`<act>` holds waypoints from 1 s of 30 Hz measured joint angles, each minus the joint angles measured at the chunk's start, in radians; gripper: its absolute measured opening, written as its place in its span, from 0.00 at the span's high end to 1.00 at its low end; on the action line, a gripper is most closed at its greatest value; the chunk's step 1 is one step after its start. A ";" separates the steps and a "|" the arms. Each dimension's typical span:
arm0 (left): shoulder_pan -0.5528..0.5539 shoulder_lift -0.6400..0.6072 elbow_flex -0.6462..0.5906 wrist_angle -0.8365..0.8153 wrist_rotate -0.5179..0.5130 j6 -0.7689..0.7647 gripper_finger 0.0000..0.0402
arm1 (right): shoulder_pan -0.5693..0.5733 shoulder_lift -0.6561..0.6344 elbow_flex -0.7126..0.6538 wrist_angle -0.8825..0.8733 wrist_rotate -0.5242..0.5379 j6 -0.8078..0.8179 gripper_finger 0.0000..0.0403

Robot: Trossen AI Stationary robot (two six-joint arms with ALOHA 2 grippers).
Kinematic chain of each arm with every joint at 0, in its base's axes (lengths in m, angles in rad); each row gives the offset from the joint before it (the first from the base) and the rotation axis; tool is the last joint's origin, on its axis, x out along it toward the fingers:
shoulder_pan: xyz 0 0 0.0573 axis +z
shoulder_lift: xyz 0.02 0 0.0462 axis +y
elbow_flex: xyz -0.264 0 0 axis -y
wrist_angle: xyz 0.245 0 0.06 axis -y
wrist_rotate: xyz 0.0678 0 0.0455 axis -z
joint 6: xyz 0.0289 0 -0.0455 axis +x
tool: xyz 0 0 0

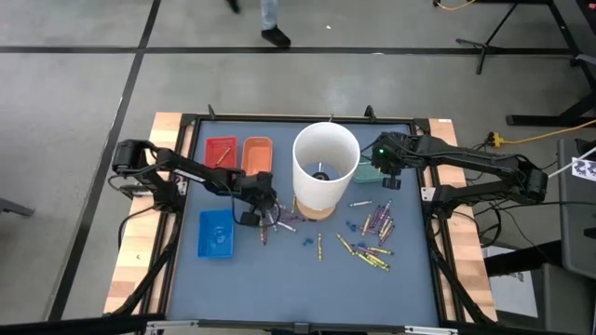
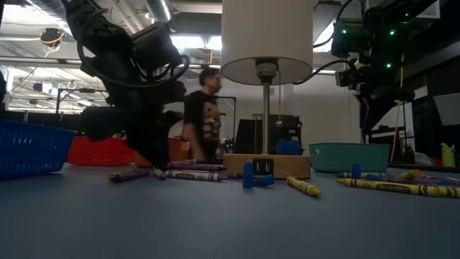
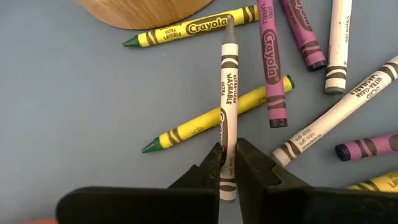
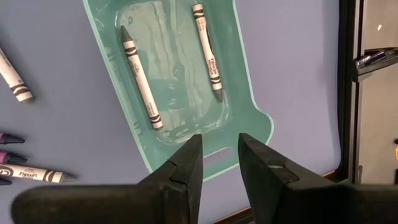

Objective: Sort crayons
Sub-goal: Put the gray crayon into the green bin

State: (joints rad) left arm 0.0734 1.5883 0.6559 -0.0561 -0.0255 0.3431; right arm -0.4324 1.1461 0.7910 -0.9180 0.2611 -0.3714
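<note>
Many crayons, yellow, purple and grey, lie scattered on the blue-grey mat (image 1: 372, 244) to the right of a lamp's wooden base and in front of it (image 3: 273, 68). My left gripper (image 1: 264, 208) is down among the crayons by the lamp base and is shut on a grey crayon (image 3: 227, 81). My right gripper (image 4: 221, 146) is open and empty. It hangs above the teal tray (image 4: 245, 93), in which two grey crayons (image 4: 142, 78) lie flat. My left gripper pinches the grey crayon between its two fingers close to its blunt end (image 3: 228, 177), coming from above with the fingers across the crayon. The crayon runs straight out from the fingers and crosses over a yellow crayon (image 3: 186, 130). I cannot tell whether it is clear of the mat.
A lamp with a tall white shade (image 1: 324, 166) stands mid-table on a wooden base (image 2: 266, 167). Red (image 1: 221, 151) and orange (image 1: 257, 152) trays sit at the far left, a blue tray (image 1: 216, 233) at the near left. A person (image 2: 205, 115) stands beyond the table.
</note>
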 joint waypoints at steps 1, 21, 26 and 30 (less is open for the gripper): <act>0.000 -0.002 0.000 0.003 -0.003 0.000 0.97 | 0.000 0.000 0.000 -0.001 0.000 0.002 0.75; -0.152 -0.095 0.085 -0.013 -0.069 -0.001 0.97 | 0.001 -0.008 0.222 -0.346 -0.132 0.188 0.75; -0.205 -0.096 0.147 -0.014 -0.073 0.000 0.97 | 0.001 -0.014 0.297 -0.376 -0.135 0.188 0.75; -0.232 -0.097 0.205 -0.014 -0.083 0.000 0.97 | 0.001 -0.018 0.380 -0.392 -0.131 0.184 0.75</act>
State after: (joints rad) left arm -0.1587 1.4914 0.8611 -0.0701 -0.1085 0.3431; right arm -0.4313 1.1286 1.1707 -1.3101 0.1302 -0.1870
